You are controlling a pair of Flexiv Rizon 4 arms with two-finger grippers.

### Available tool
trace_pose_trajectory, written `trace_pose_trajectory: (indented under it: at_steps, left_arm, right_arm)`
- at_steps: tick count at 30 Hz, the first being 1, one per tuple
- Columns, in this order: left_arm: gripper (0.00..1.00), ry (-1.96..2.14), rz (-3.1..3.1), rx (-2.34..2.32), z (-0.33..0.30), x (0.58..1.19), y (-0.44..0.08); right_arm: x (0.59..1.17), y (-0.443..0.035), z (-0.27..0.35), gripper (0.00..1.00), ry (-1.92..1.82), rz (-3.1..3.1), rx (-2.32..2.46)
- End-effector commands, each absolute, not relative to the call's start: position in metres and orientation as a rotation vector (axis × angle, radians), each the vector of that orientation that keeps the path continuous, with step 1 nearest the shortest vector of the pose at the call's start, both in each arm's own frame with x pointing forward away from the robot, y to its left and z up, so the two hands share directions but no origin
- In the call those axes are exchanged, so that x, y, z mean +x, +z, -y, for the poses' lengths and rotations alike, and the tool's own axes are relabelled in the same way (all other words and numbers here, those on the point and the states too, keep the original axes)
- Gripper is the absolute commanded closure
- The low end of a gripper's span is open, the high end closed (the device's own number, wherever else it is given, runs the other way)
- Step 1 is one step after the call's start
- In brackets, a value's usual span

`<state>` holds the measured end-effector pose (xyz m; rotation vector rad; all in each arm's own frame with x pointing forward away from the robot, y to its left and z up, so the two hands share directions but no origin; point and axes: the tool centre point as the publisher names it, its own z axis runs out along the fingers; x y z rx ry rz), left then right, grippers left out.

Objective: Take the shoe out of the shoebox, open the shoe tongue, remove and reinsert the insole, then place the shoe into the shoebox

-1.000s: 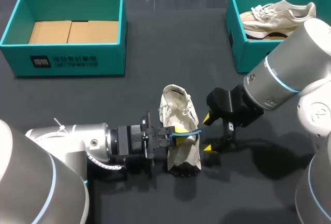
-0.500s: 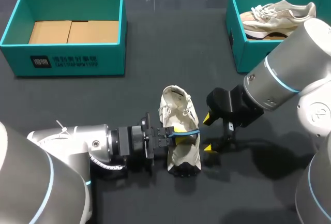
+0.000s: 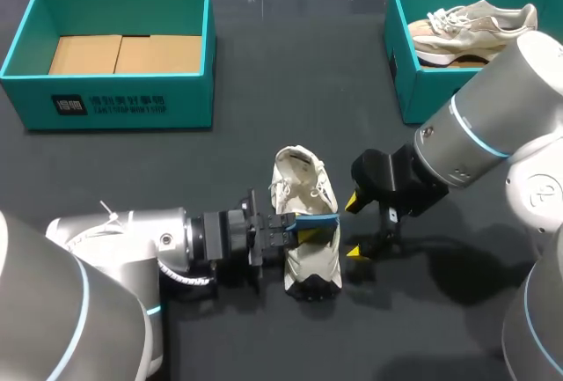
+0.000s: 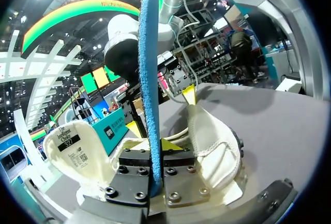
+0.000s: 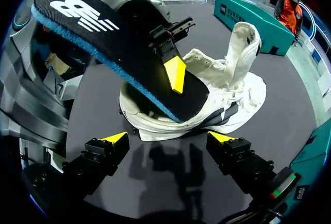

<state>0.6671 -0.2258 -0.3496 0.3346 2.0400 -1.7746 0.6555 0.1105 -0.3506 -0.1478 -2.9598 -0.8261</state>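
Shoe (image 3: 308, 249) out yet?
— Yes, on the table (image 3: 264, 152) between left gripper (image 3: 299, 225) and right gripper (image 5: 169, 138), tongue (image 4: 77, 151) open, shoebox (image 3: 132, 104) well apart.
— Insole (image 5: 119, 53)?
— Left pinches it, one end inside the shoe; right spread. Reinserting, boxing remain.

Head camera: high behind robot, looking down on desk (image 3: 264, 73). Wrist cameras: close beside shoe (image 3: 301, 183), facing each other; all views share shoe.

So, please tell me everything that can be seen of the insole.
The insole is a thin foam-like sheet, black on top with white print, blue underneath and along its edge. The left claw pinches it from both faces. It is tilted, its lower end in the white shoe, the other end raised.
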Motion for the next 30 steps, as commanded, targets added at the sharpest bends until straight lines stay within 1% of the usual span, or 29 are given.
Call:
trace_pose_trajectory:
  at_steps: [1, 7, 8, 12, 17, 25, 27, 30]
  left_arm:
    - [1.00, -1.778, -2.041, 0.334, 0.228, 0.670, -0.357]
    - [1.00, -1.793, -2.033, 0.323, 0.229, 0.668, -0.351]
    - [0.95, -1.795, -2.033, 0.322, 0.229, 0.668, -0.351]
    - [0.83, -1.804, -2.029, 0.324, 0.228, 0.667, -0.347]
    - [0.84, -1.804, -2.021, 0.326, 0.225, 0.664, -0.341]
    - [0.78, -1.804, -2.008, 0.333, 0.221, 0.658, -0.331]
    - [0.80, -1.802, -2.009, 0.334, 0.222, 0.656, -0.328]
    - [0.80, -1.792, -2.017, 0.340, 0.223, 0.654, -0.325]
  right_arm:
    - [0.654, -0.352, -0.111, 0.00, -0.825, 2.963, -0.151]
    - [0.654, -0.352, -0.111, 0.00, -0.825, 2.963, -0.151]
    - [0.654, -0.352, -0.111, 0.00, -0.825, 2.963, -0.151]
    - [0.654, -0.352, -0.111, 0.00, -0.825, 2.963, -0.151]
    - [0.654, -0.352, -0.111, 0.00, -0.825, 2.963, -0.151]
    - [0.654, -0.352, -0.111, 0.00, -0.825, 2.963, -0.151]
    - [0.654, -0.352, -0.111, 0.00, -0.825, 2.963, -0.151]
    - [0.654, -0.352, -0.111, 0.00, -0.825, 2.963, -0.151]
